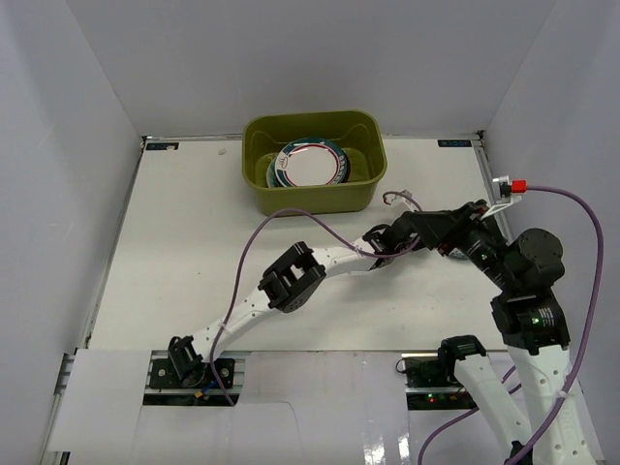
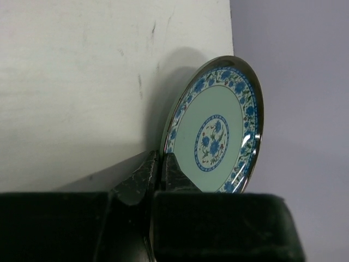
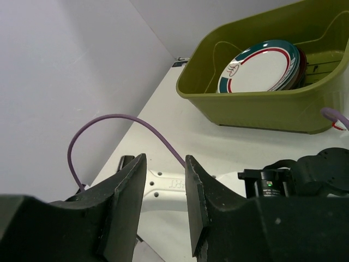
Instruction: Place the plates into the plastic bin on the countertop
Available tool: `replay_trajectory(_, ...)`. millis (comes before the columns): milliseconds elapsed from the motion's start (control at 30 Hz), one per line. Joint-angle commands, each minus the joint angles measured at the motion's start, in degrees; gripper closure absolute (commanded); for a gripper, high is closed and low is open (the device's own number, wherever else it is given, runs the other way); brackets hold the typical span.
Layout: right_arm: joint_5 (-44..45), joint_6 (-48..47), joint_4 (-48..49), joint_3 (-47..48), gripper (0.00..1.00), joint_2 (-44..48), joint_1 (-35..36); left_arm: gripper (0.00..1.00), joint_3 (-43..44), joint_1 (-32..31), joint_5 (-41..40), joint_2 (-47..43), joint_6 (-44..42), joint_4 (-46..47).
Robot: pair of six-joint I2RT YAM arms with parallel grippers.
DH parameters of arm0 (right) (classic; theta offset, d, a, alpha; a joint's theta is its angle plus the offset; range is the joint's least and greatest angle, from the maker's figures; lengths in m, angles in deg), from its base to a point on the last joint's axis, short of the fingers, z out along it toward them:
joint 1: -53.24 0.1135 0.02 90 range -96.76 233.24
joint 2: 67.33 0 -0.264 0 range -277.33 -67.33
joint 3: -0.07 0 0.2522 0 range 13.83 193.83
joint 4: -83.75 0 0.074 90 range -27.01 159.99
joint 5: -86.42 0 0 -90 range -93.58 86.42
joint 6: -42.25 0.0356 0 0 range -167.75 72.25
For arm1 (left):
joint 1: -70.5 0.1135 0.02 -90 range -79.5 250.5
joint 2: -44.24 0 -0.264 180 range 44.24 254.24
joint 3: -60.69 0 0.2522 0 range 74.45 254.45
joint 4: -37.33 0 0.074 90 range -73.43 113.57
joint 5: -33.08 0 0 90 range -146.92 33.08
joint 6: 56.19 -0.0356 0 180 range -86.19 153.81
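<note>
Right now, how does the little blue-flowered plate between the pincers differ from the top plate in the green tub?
The small teal plate stands on edge, its rim pinched in the left gripper; the ring-rimmed white plate rests on other plates in the plastic bin. The teal plate carries blue flowers; the white one has teal and red rings. Both are round.

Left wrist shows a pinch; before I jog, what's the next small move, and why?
Probably raise the left gripper a little: it is shut on the rim of the small teal plate, which stands tilted, and the plastic bin sits across the countertop.
</note>
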State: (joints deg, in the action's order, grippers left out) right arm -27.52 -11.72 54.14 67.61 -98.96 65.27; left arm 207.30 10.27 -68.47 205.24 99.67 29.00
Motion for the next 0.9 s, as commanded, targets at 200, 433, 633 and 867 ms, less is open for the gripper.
replay_trajectory(200,2.2,1.9,2.1,4.7,0.6,3.0,0.2,1.0,-35.5,-0.1,5.7,-25.7,-10.1,17.9)
replay_trajectory(433,6.5,0.4,0.4,12.0,0.59,3.2,0.2,1.0,-50.7,2.7,15.0,-42.1,-9.1,29.1)
replay_trajectory(633,9.1,-1.7,-0.8,14.4,0.59,4.0,0.2,1.0,-59.2,10.7,18.1,-58.5,-10.8,29.0)
replay_trajectory(867,9.9,-2.4,1.3,8.1,0.59,3.3,0.2,1.0,-64.7,29.4,21.3,-71.7,-9.8,17.3)
